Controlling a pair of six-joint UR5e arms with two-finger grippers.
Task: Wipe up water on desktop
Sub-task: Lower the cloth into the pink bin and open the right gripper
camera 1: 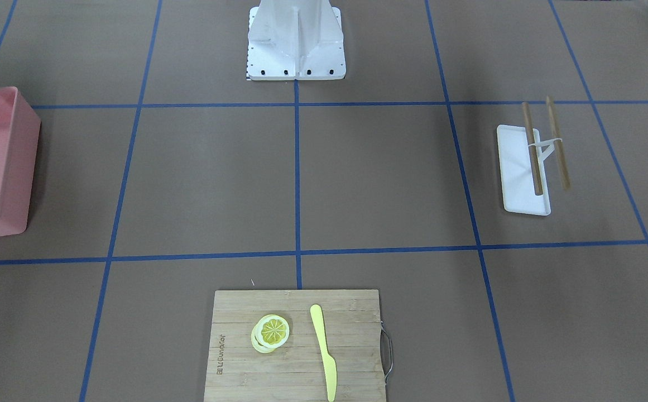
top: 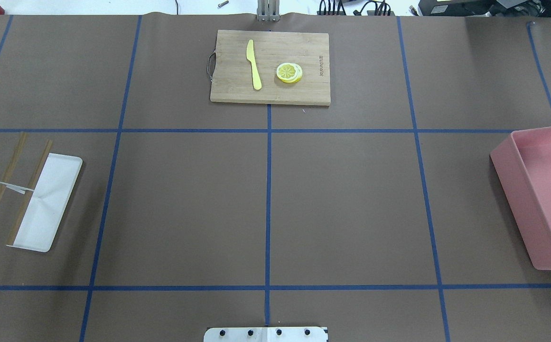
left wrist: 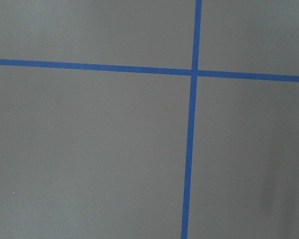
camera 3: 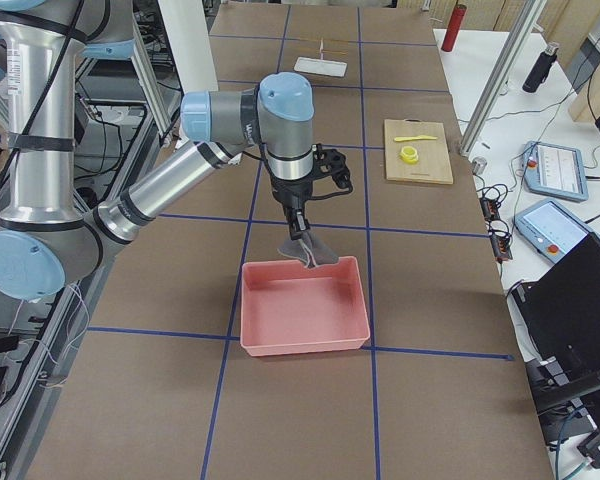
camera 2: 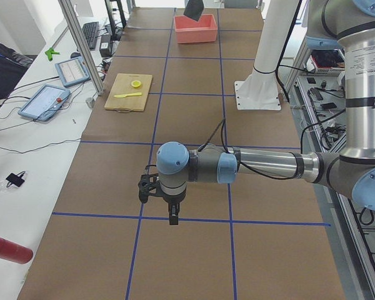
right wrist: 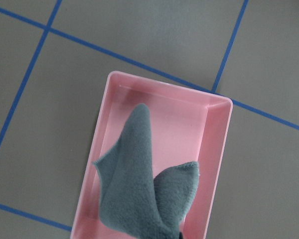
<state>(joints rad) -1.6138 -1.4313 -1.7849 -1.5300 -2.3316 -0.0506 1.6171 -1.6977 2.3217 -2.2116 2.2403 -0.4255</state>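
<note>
Overhead: brown table point(top: 185, 204) runs lengthwise left to right. Left side view: left pincer point(camera 2: 172, 216) points down above it; whether open or closed, cannot tell. Right side and wrist views: right pincer point(camera 3: 300, 232) clamps grey cloth point(right wrist: 134, 189) dangling over pink bin point(right wrist: 218, 149).

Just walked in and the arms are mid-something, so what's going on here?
The right hand has a grey cloth hanging from it just above the pink bin at its end of the desktop. The left hand hovers over bare desktop at the other end, with nothing visible in it. The cutting board with its knife and lemon slices sits untouched. I can't make out any water.
</note>
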